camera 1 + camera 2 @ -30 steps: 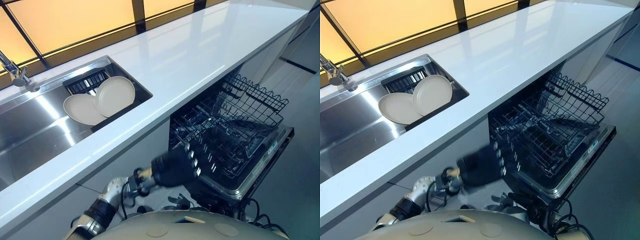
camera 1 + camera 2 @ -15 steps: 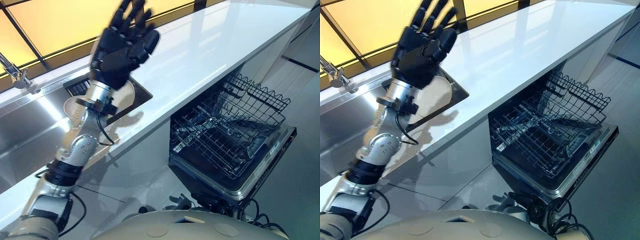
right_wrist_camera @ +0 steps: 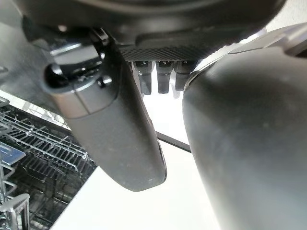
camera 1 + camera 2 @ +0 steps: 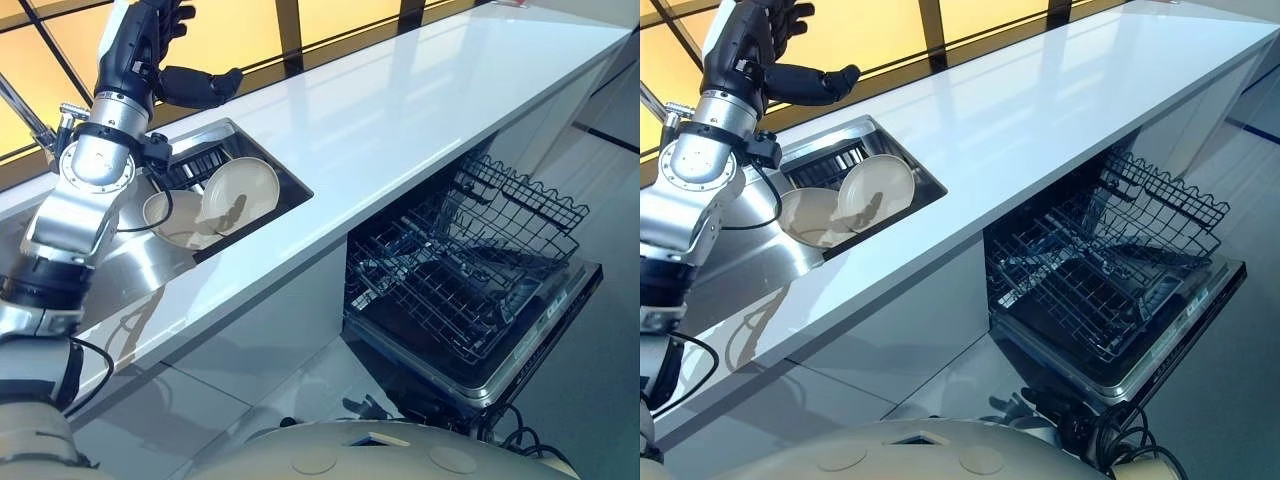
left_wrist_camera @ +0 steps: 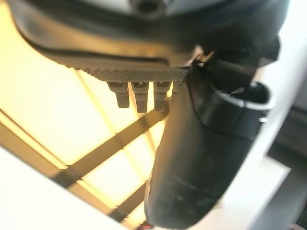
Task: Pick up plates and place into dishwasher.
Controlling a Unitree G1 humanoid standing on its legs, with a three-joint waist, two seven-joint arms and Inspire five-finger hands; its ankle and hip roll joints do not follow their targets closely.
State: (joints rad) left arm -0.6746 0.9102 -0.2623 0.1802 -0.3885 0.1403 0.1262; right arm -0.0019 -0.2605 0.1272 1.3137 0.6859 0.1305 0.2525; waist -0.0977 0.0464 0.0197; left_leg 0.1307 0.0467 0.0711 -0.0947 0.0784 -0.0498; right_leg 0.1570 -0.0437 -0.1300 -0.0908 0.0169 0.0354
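Left robot hand [image 4: 138,48] risen above sink [image 4: 150,268]; two cream round plates [image 4: 245,188] overlapping.

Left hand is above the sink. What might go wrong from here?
The upper plate overlaps the lower plate in the sink; lifting one may drag or topple the other. The left hand hovers open high above them, so a steep descent could strike a rim. The dishwasher rack sits low beyond the counter edge; a carried plate might clip it.
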